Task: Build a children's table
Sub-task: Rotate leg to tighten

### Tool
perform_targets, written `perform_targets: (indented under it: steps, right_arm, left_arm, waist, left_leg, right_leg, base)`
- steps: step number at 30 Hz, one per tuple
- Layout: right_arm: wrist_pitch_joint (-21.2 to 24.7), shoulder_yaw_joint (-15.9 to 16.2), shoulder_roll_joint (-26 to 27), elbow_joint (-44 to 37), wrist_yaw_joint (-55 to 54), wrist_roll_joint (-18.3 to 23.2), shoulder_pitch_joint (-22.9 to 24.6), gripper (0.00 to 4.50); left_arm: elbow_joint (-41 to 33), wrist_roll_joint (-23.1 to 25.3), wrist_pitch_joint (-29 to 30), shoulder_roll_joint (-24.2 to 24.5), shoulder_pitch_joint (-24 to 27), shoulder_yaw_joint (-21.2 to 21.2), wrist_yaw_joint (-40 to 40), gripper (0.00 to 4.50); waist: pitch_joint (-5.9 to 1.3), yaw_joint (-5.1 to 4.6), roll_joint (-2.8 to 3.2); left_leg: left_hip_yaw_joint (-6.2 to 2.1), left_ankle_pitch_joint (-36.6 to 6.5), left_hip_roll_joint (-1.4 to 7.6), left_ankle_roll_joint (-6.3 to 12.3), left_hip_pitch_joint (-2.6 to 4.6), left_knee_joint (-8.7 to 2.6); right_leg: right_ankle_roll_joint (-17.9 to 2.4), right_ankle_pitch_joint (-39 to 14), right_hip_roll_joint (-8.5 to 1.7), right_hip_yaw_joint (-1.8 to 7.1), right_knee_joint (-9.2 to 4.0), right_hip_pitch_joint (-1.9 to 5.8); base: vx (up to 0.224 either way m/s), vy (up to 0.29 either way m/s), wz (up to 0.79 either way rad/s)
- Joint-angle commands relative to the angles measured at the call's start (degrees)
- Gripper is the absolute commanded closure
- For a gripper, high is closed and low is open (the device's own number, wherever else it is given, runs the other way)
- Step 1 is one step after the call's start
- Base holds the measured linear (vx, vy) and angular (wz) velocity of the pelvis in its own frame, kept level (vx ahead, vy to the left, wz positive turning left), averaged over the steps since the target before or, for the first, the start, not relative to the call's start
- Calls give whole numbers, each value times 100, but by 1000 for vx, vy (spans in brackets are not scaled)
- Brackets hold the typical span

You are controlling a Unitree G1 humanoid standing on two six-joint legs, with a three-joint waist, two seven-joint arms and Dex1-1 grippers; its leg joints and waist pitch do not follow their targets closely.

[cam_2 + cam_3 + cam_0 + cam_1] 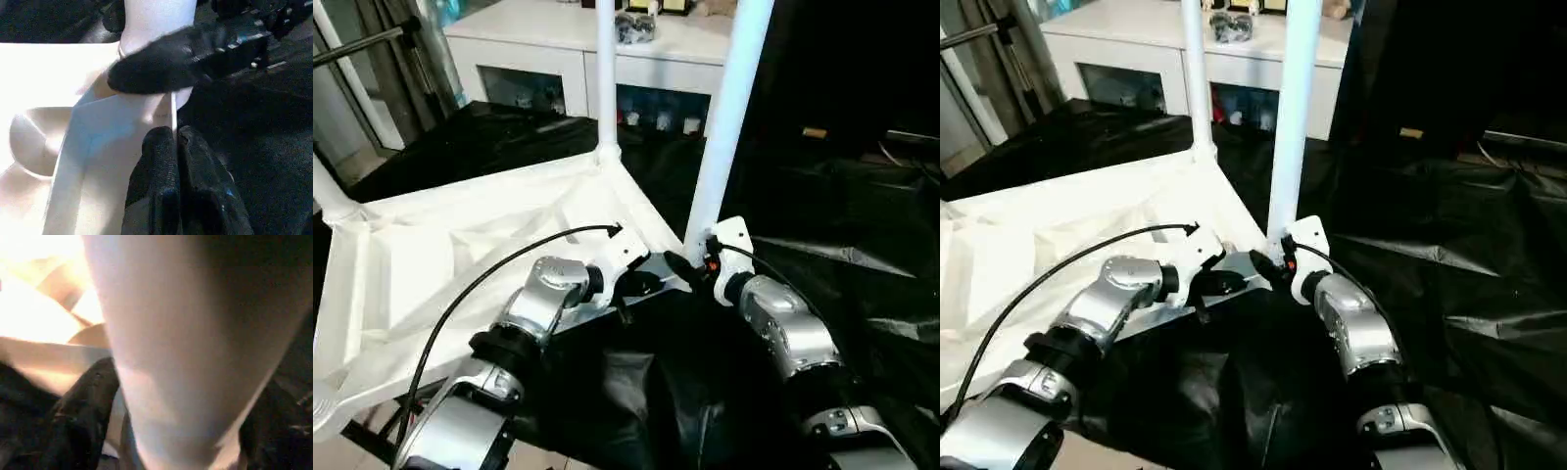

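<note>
- The children's table (pixel 460 264) lies upside down on the black-draped work table (pixel 862 245), its ribbed white plastic underside facing up, most likely so the corner sockets are open for the legs.
- Three white tubular legs stand up from it: a near leg (pixel 724 127) at the corner by the robot, a far leg (pixel 605 78) behind it, and part of a third (pixel 328 191) at the left edge.
- The near leg is smooth and round, and leans slightly rather than standing plumb; I'd judge it not fully seated yet.
- The right gripper (pixel 690 266) is at the base of that leg, its black fingers spread to either side of the tube; whether they press on it I cannot tell.
- The left gripper (pixel 175 142) has its fingers pressed together, their tips against the thin edge of the tabletop beside the same corner, apparently bracing the top while the leg is worked.
- The black cloth is glossy and creased.
- Beyond it stands a white cabinet (pixel 558 59) with glass doors.
</note>
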Motion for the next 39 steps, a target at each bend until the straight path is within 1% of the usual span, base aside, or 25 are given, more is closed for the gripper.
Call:
perform_targets:
  steps: [1,2,3,4,5,6,8,9,12,14,16,19,20,22,26,27,29,32,33,34,35,36,37,38,39]
  right_arm:
    - [59,505,-110,-23,934,105,267,97]
    - [26,548,-193,-109,1137,131,311,97]
    - [-71,651,-417,-344,1697,213,435,97]
    - [-71,651,-417,-344,1697,213,435,97]
    - [-57,669,-535,-499,1998,317,509,97]
    - [-37,671,-633,-626,2225,407,566,97]
    - [-11,699,-794,-783,2516,484,647,97]
    - [5,719,-848,-831,2613,500,679,97]
    - [111,808,-1055,-1060,3020,610,825,97]
    - [156,838,-1134,-1173,3188,647,906,97]
    - [167,836,-1151,-1206,3223,657,931,97]
    - [223,831,-1168,-1234,3246,681,964,130]
    - [241,829,-1167,-1231,3239,677,968,130]
    - [283,799,-1128,-1201,3181,683,951,153]
    - [401,787,-1100,-1271,3159,756,955,171]
    - [419,781,-1094,-1284,3155,764,960,186]
    - [436,770,-1062,-1295,3105,760,975,191]
    - [398,739,-975,-1256,2891,696,992,195]
    - [256,698,-856,-1149,2569,554,980,196]
    - [256,698,-856,-1149,2569,554,980,196]
    - [253,630,-725,-940,2150,414,899,196]
    - [210,542,-567,-660,1626,252,787,196]
    - [213,485,-474,-501,1332,181,721,196]
    - [219,372,-277,-196,758,59,592,197]
    - [226,275,-78,9,268,-3,496,197]
  left_arm:
    - [-184,-110,-118,38,36,-249,-574,450]
    - [-217,-125,-119,80,53,-256,-662,450]
    - [-292,-168,-187,200,101,-276,-915,450]
    - [-292,-168,-187,200,101,-276,-915,450]
    - [-351,-220,-234,272,140,-285,-1100,450]
    - [-405,-242,-225,344,171,-300,-1233,450]
    - [-447,-236,-263,460,211,-331,-1400,450]
    - [-439,-223,-287,498,221,-337,-1434,450]
    - [-501,-249,-339,638,290,-378,-1649,450]
    - [-564,-281,-337,698,340,-387,-1751,450]
    - [-589,-288,-331,717,358,-386,-1777,450]
    - [-619,-282,-330,736,384,-368,-1799,450]
    - [-622,-282,-333,738,389,-364,-1800,450]
    - [-631,-286,-332,730,401,-356,-1781,450]
    - [-656,-302,-327,719,422,-361,-1744,450]
    - [-661,-305,-322,713,425,-360,-1729,450]
    - [-655,-321,-287,662,421,-307,-1625,450]
    - [-628,-317,-235,580,395,-239,-1435,450]
    - [-565,-286,-183,497,356,-193,-1214,450]
    - [-565,-286,-183,497,356,-193,-1214,450]
    - [-488,-248,-156,414,307,-155,-998,450]
    - [-371,-193,-125,303,236,-109,-701,450]
    - [-301,-162,-106,233,192,-83,-524,450]
    - [-157,-105,-46,80,102,-32,-168,450]
    - [-43,-64,18,-88,22,4,146,450]
  waist:
    - [-236,35,-11]
    - [-263,50,-19]
    - [-280,56,-5]
    - [-292,60,-12]
    - [-301,70,-11]
    - [-305,88,-5]
    - [-291,113,0]
    - [-281,137,24]
    - [-256,186,0]
    - [-258,190,-5]
    - [-259,193,-5]
    - [-255,194,-5]
    - [-260,196,-5]
    - [-266,198,13]
    - [-271,198,13]
    - [-272,198,12]
    - [-276,203,20]
    - [-264,198,10]
    - [-243,189,-3]
    - [-237,184,2]
    - [-229,169,-10]
    - [-209,151,0]
    - [-197,133,-5]
    - [-191,105,-10]
    - [-188,81,-7]
  left_leg:
    - [-99,-1272,246,214,-13,-395]
    - [-96,-1060,252,290,-26,-369]
    - [-86,-826,257,381,-39,-344]
    - [-88,-719,253,439,-42,-329]
    - [-77,-548,245,545,-51,-305]
    - [-68,-504,259,622,-52,-296]
    - [-63,-627,269,661,-41,-301]
    - [-61,-716,275,631,-33,-305]
    - [-60,-916,280,489,-15,-333]
    - [-64,-956,284,452,-19,-341]
    - [-63,-936,284,432,-11,-342]
    - [-67,-920,278,392,-13,-346]
    - [-68,-893,277,381,-11,-344]
    - [-69,-836,272,388,-14,-336]
    - [-68,-824,269,395,-15,-331]
    - [-68,-810,269,398,-15,-330]
    - [-70,-792,266,399,-20,-324]
    - [-67,-861,267,376,-15,-335]
    - [-67,-989,268,348,-5,-353]
    - [-68,-1045,266,315,0,-358]
    - [-78,-1146,261,246,9,-373]
    - [-71,-1290,248,179,31,-381]
    - [-79,-1373,241,139,37,-394]
    - [-100,-1400,223,67,8,-406]
    - [-127,-1505,229,-2,19,-428]
  right_leg:
    - [-1034,-1329,-514,310,-535,226]
    - [-1110,-903,-511,315,-486,252]
    - [-1219,-337,-500,315,-430,260]
    - [-1273,-78,-493,307,-402,273]
    - [-1385,354,-479,295,-353,278]
    - [-1474,558,-481,283,-334,283]
    - [-1504,372,-490,263,-355,273]
    - [-1484,157,-490,267,-369,263]
    - [-1393,-329,-496,281,-416,262]
    - [-1359,-468,-501,281,-420,267]
    - [-1341,-505,-492,281,-424,249]
    - [-1321,-603,-503,283,-434,248]
    - [-1317,-584,-500,283,-430,250]
    - [-1333,-468,-494,282,-417,252]
    - [-1342,-393,-488,276,-414,257]
    - [-1349,-353,-486,275,-409,258]
    - [-1360,-314,-495,275,-405,264]
    - [-1332,-463,-492,275,-424,254]
    - [-1298,-718,-494,274,-454,240]
    - [-1273,-865,-503,278,-467,236]
    - [-1212,-1158,-513,283,-496,229]
    - [-1150,-1526,-514,285,-534,190]
    - [-1099,-1750,-516,282,-559,190]
    - [-957,-2127,-519,272,-573,207]
    - [-825,-2418,-528,261,-609,198]
  base:
    - [0,0,0]
    - [0,0,0]
    - [50,-2,1]
    - [50,-2,1]
    - [0,0,0]
    - [0,0,0]
    - [0,0,0]
    - [0,0,0]
    - [0,0,0]
    - [0,0,0]
    - [0,0,0]
    - [0,0,0]
    - [0,0,0]
    - [0,0,0]
    - [0,0,0]
    - [0,0,0]
    - [0,0,0]
    - [0,0,0]
    - [0,0,0]
    - [0,0,0]
    - [0,0,0]
    - [0,0,0]
    - [0,0,0]
    - [0,0,0]
    - [-51,6,-8]
